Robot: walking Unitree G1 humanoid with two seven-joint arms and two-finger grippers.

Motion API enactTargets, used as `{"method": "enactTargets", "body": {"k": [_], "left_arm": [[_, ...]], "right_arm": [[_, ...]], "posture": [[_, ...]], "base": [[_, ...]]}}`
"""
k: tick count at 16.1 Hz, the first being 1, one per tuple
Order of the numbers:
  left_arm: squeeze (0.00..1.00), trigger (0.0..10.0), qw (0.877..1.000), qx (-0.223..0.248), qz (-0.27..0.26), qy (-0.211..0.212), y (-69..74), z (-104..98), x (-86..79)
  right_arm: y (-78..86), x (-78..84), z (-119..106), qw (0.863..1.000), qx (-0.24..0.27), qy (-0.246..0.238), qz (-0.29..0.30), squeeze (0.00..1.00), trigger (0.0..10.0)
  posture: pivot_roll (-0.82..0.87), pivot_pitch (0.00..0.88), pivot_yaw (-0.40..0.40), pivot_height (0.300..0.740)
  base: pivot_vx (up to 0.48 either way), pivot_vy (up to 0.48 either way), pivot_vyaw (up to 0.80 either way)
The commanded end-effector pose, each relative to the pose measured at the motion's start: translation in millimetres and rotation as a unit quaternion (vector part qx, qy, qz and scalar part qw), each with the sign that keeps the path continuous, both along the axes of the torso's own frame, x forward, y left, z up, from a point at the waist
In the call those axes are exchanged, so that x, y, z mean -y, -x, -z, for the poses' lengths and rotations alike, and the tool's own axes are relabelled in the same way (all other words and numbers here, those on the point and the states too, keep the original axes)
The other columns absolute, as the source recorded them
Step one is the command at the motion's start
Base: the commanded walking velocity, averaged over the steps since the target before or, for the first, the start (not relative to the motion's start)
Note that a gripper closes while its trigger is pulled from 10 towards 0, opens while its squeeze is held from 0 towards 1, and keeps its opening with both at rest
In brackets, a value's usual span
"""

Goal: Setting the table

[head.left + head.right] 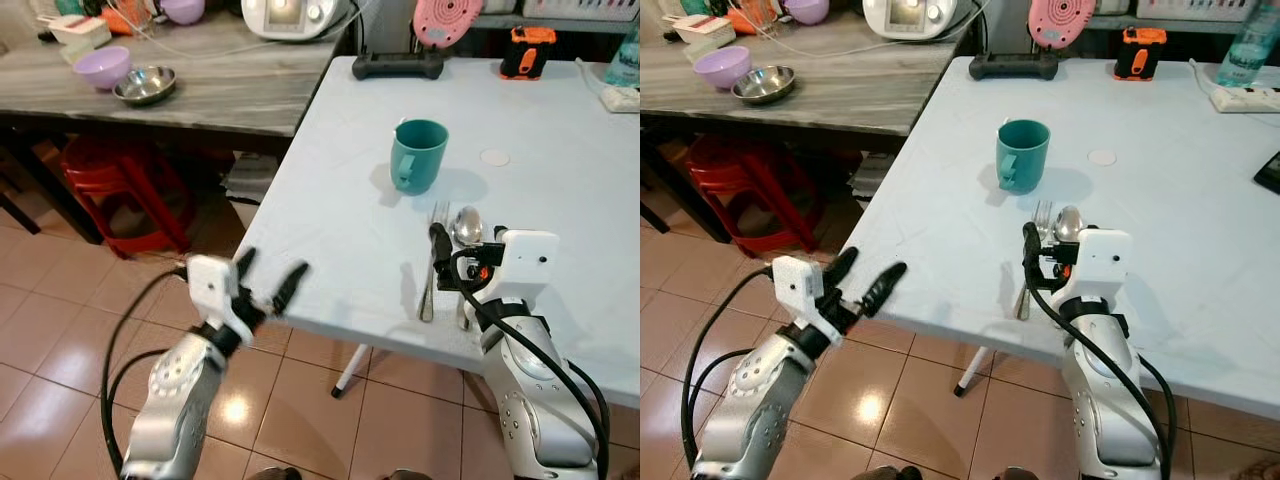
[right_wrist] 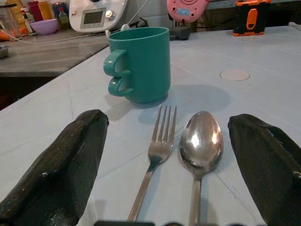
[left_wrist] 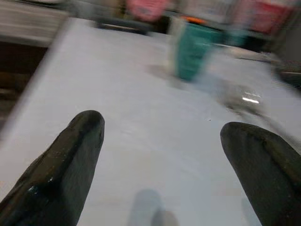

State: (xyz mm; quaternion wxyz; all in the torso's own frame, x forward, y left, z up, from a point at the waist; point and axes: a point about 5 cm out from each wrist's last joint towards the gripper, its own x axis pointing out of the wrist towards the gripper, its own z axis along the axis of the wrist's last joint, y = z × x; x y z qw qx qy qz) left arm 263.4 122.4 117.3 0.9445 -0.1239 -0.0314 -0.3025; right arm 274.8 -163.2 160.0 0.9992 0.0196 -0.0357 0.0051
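Fork (image 2: 157, 157) and spoon (image 2: 201, 141) lie flat on the pale bench (image 1: 330, 200), side by side and nearly touching, right between the spread fingers of the right claw (image 2: 174, 165). That claw is released and grasps nothing; its two black fingers (image 2: 66, 165) straddle both pieces, fork nearer one finger, spoon nearer the other. Just beyond the tines and the bowl stands the teal mug (image 2: 138, 63), upright, handle turned to the fork's side.

Both pieces look like thin polished steel: light, stiff, hard and slick. They should not bend or break, but lying flush on a smooth top they give little to catch, and a pinch from above could skid them or squirt one out sideways. The handles look like the better hold, narrow and straight, taken across the width near the middle so the piece does not tip. Closing now would likely sweep both together, so one needs singling out first. The mug is close enough ahead that a forward slide could knock it.

The left claw (image 1: 268, 290) is also released, fingers apart, held at the bench's near edge, well apart from the cutlery.
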Motion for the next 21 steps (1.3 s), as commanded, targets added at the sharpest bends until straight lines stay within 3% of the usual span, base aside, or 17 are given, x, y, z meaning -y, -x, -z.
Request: {"method": "enactTargets", "body": {"k": [1, 4, 11, 16, 17, 18, 20, 21], "left_arm": [[0.0, 10.0, 0.999, -0.002, 0.039, 0.002, 6.4, -2, 0.8], [0.0, 10.0, 0.997, -0.007, 0.071, -0.002, 10.8, 0, -0.3], [0.0, 10.0, 0.995, -0.007, 0.104, -0.005, 12.7, -4, 0.9], [0.0, 10.0, 0.993, -0.009, 0.114, -0.007, 13.4, -4, 2.0], [0.0, 10.0, 0.993, -0.009, 0.117, -0.007, 13.8, -4, 2.4], [0.0, 10.0, 0.993, -0.008, 0.122, -0.005, 14.2, -5, 3.7], [0.0, 10.0, 0.991, -0.01, 0.132, -0.001, 15.0, -6, 6.1], [0.0, 10.0, 0.99, -0.01, 0.139, -0.001, 15.6, -6, 7.0]], "right_arm": [[-1.5, -4.5, 4, 1.0, -0.015, 0.002, -0.004, 0.0, 10.0], [-5.4, -7.2, 8, 0.999, -0.04, 0.005, -0.001, 0.0, 10.0], [-26.9, -34.3, 18, 0.994, -0.106, -0.009, -0.007, 0.0, 10.0], [-29.0, -34.4, 24, 0.991, -0.134, 0.012, 0.0, 0.0, 10.0], [-29.3, -33.9, 25, 0.99, -0.137, 0.012, 0.001, 0.0, 6.7], [-30.8, -33.0, 25, 0.99, -0.139, 0.017, 0.006, 0.0, 4.4], [-33.2, -30.3, 25, 0.989, -0.144, 0.03, 0.015, 0.0, 2.9], [-34.1, -27.6, 25, 0.988, -0.147, 0.036, 0.021, 0.0, 1.5]], "posture": [[-0.09, 0.135, 0.087, 0.74], [-0.09, 0.134, 0.086, 0.74], [-0.08, 0.139, 0.082, 0.74], [-0.08, 0.143, 0.08, 0.74], [-0.08, 0.146, 0.082, 0.74], [-0.08, 0.146, 0.082, 0.74], [-0.09, 0.148, 0.082, 0.74], [-0.09, 0.148, 0.082, 0.74]], "base": [[0.0, 0.0, 0.0], [0.0, 0.0, 0.0], [0.0, 0.0, 0.0], [0.0, 0.0, 0.0], [0.0, 0.0, 0.0], [0.0, 0.0, 0.0], [0.0, 0.0, 0.0], [0.0, 0.0, 0.0]]}}
